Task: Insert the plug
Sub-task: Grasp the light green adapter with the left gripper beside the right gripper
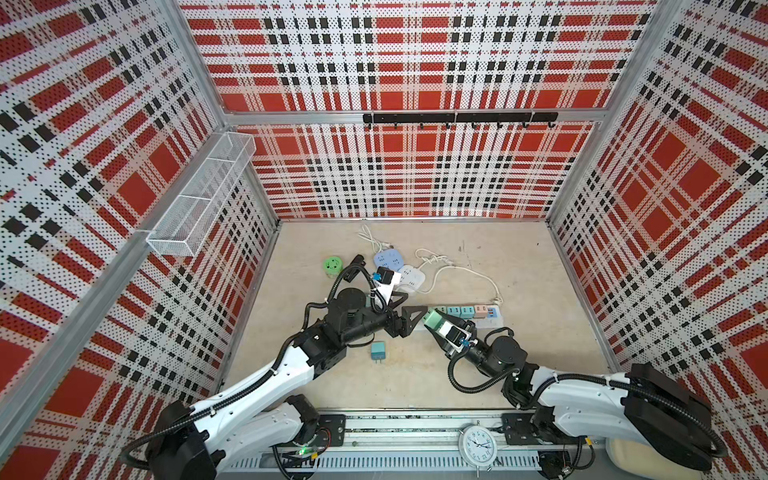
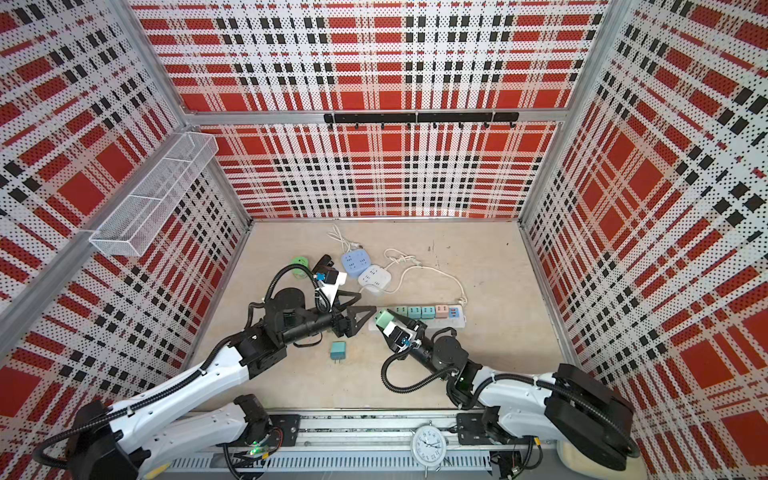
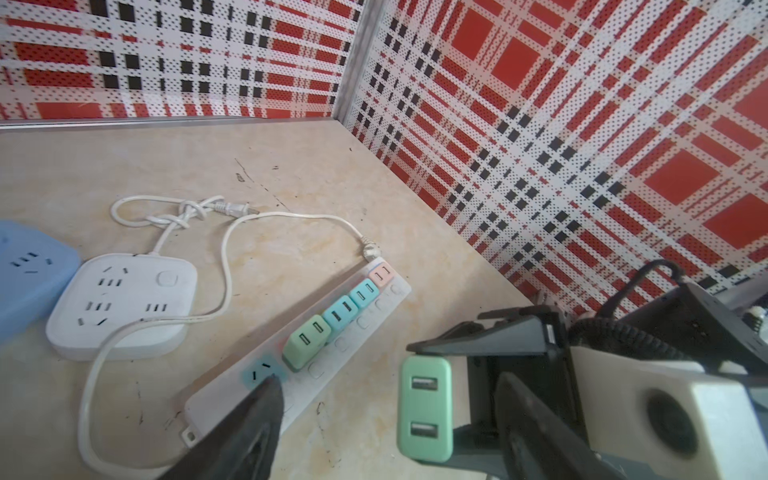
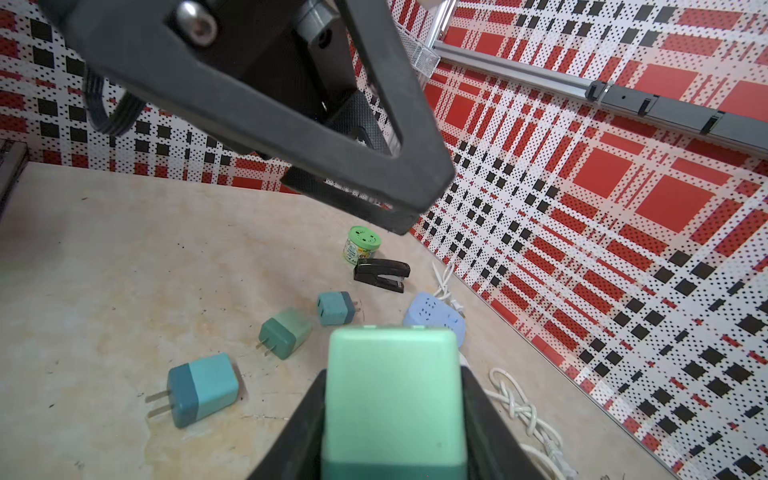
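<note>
At the vacant end of the long white power strip (image 3: 299, 390) on the counter (image 1: 540, 353), the right hand (image 1: 438, 324) is clamped on a mint-green plug (image 4: 392, 390), with one finger pressed to each side of its body. The plug is raised and sits in no socket, and its prongs are hidden. Just beside it, the left hand (image 1: 417, 301) has its fingers spread wide with nothing between them. In the left wrist view one fingertip (image 3: 266, 399) overlaps the strip's empty teal-ringed socket (image 3: 259, 370), though they do not touch. A row of chargers (image 3: 309, 336) sits plugged in further along the strip. A loose blue plug (image 1: 378, 351) lies on the counter near the left arm, and a white socket block (image 3: 124, 303) and a blue socket block (image 3: 25, 282) lie side by side beyond the strip
</note>
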### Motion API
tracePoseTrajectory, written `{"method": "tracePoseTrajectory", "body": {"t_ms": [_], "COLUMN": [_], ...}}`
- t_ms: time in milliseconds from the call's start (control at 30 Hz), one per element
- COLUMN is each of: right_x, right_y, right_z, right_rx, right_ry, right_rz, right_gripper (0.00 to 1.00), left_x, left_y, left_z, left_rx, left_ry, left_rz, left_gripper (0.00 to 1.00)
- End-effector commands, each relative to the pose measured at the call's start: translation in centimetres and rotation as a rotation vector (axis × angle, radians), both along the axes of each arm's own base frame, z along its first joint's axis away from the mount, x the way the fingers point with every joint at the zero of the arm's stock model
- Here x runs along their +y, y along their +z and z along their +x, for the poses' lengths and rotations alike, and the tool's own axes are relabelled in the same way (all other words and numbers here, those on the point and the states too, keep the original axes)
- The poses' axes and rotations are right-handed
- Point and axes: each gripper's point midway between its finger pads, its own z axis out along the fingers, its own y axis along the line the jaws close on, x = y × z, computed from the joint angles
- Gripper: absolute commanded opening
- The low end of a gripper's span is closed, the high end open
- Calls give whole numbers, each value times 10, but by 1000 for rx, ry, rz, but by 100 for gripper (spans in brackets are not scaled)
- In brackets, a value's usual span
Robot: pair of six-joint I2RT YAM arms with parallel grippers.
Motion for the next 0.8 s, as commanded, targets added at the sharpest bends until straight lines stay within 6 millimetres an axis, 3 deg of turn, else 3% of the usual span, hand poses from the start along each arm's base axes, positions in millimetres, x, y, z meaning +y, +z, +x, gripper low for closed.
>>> {"method": "tracePoseTrajectory", "body": {"t_ms": [0, 300, 533, 767], "right_x": [4, 15, 21, 21], "right_y": [44, 55, 53, 58], "right_z": [-1, 0, -4, -6], "right_rx": [-119, -138, -139, -143], "right_ry": [14, 44, 80, 85], "right_rz": [98, 92, 88, 98], "right_gripper": [0, 0, 0, 0], "left_x": [-11, -21, -26, -29], "left_y": [21, 22, 20, 18], "left_z": [-6, -13, -15, -15], "left_rx": [-51, -39, -27, -18], "left_ry": [-65, -131, -159, -173], "left_rz": [-39, -42, -38, -36], "left_gripper": [80, 71, 47, 43]}}
